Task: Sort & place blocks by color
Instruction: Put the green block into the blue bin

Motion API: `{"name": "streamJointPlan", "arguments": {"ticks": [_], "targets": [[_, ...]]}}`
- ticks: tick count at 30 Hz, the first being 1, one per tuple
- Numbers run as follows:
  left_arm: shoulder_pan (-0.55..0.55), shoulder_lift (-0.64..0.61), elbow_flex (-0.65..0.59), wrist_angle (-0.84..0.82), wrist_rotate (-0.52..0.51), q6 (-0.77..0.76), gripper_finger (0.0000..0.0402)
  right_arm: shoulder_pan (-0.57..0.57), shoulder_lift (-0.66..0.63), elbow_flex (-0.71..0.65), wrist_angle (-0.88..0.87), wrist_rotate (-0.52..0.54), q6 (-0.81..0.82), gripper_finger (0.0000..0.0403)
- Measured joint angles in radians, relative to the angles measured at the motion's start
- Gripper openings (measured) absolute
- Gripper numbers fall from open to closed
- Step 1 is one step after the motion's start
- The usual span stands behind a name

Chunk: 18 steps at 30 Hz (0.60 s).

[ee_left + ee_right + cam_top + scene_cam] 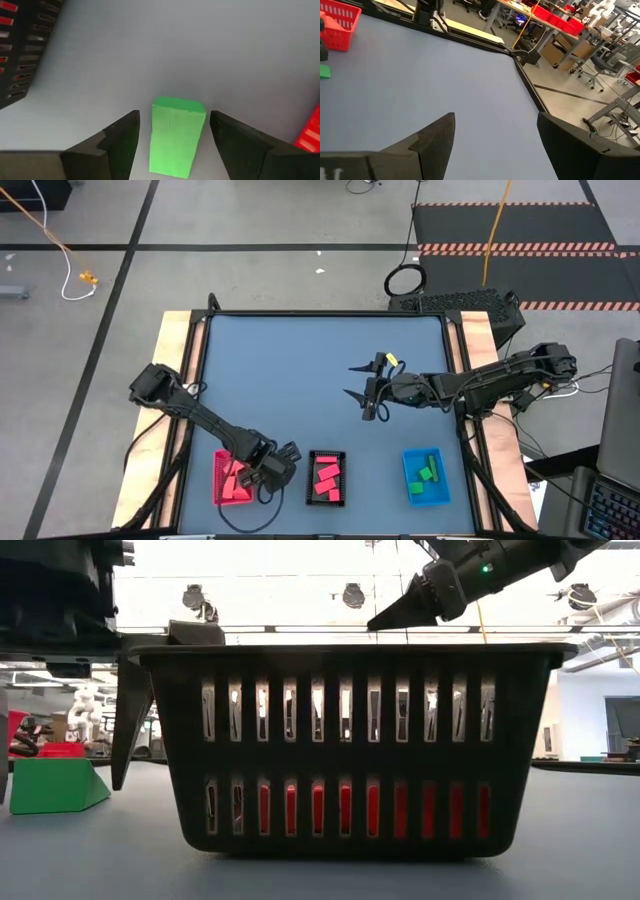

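A: Where is the left arm? 
B: It reaches from the table's (300, 350) left edge toward the near side, elbow bent; its left gripper (283, 463) sits low between the red tray (219, 480) and the black tray (327, 500), just beside the red one.

A: And its fingers? 
B: Parted; in the left wrist view the left gripper brackets a green block (175, 135) that stands on the table between the two fingers (120, 142); a gap shows on each side, so they are not pressing on it; the low view shows that block (55, 785) resting on the table beside the black tray.

A: The right arm? 
B: Stretched in from the right edge, roughly level, with the right gripper (362, 380) raised over the middle of the table; its fingers (437, 135) are spread wide with nothing between them, only bare table beneath.

A: Where are the rest of the blocks? 
B: Sorted into trays along the near edge; salmon-pink blocks (236, 480) lie in the red tray; bright pink-red blocks (327, 476) lie in the black tray; green blocks (428, 472) lie in the blue tray (411, 495), well apart from the left gripper.
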Motion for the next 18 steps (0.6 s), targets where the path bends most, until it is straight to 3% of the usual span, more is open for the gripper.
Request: {"name": "streamJointPlan", "arguments": {"ticks": [4,10,18], "targets": [[0.000,0.000,0.000,0.000,-0.019,0.015,0.0224,0.000,0.000,0.000,0.000,0.000,0.000,0.0274],[0.001,0.000,0.000,0.002,-0.017,-0.017,0.0125,0.000,0.000,0.000,0.000,0.000,0.000,0.0274],[0.001,0.000,0.036,0.003,-0.019,-0.090,0.0125,0.000,0.000,0.000,0.000,0.000,-0.008,0.0274]]}}
